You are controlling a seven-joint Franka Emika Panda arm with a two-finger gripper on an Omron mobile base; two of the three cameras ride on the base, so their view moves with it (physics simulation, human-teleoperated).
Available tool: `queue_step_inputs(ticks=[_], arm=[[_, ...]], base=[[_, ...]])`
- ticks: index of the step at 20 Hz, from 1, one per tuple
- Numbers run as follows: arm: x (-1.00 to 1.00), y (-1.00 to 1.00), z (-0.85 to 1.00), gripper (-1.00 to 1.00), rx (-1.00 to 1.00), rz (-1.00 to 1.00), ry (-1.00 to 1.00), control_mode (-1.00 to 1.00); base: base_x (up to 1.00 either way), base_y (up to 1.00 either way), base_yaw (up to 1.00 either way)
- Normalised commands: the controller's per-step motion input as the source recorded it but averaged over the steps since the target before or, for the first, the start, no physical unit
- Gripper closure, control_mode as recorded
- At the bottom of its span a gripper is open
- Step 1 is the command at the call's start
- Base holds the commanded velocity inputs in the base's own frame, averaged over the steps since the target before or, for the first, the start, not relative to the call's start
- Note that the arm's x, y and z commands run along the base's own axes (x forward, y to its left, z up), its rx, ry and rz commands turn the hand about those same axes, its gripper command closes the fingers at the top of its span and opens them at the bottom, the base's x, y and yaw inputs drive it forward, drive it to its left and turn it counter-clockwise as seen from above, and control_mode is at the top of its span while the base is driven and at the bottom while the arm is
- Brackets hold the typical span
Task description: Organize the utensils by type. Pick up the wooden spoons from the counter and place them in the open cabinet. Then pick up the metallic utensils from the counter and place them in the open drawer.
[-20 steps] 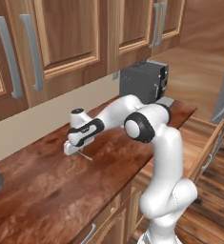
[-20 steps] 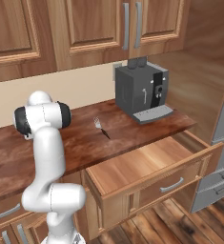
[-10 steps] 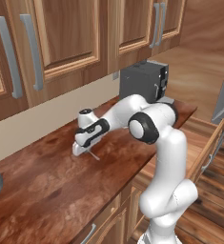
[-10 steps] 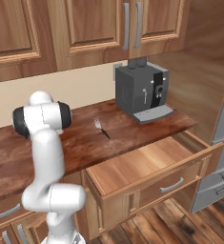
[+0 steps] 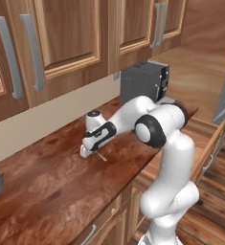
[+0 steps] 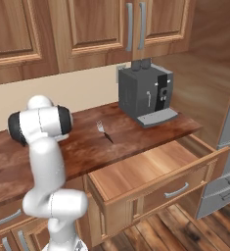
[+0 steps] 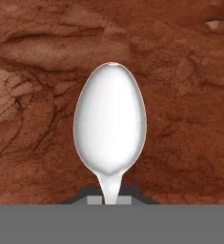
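Metal spoon (image 7: 109,125) — dark swirl-grained counter (image 7: 32,119)

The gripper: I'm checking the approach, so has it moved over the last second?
Yes. In the left base view the gripper has shifted right along the counter, nearer the coffee machine, and shut on the spoon.

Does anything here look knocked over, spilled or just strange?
Nothing looks spilled or broken. The gripper is above the counter, shut on the neck of a pale shiny spoon. A small fork-like utensil lies loose on the counter near the coffee machine, and the drawer below stands wide open.
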Motion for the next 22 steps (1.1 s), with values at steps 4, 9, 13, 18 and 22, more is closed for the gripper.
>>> queue_step_inputs(ticks=[4,9,13,18,22], arm=[[-0.19,-0.48,0.38,1.00,0.08,0.00,0.00,-1.00],[-0.17,-0.43,0.54,1.00,0.14,-0.01,0.00,-1.00],[-0.39,-0.42,0.48,1.00,0.05,-0.04,-0.14,-1.00],[-0.24,-0.47,0.47,1.00,0.01,-0.13,-0.09,-1.00],[-0.01,-0.45,0.37,1.00,0.00,-0.25,0.00,-1.00]], base=[[0.00,0.00,0.00],[0.00,0.00,0.00],[0.00,0.00,0.00],[0.00,0.00,0.00],[0.00,0.00,0.00]])
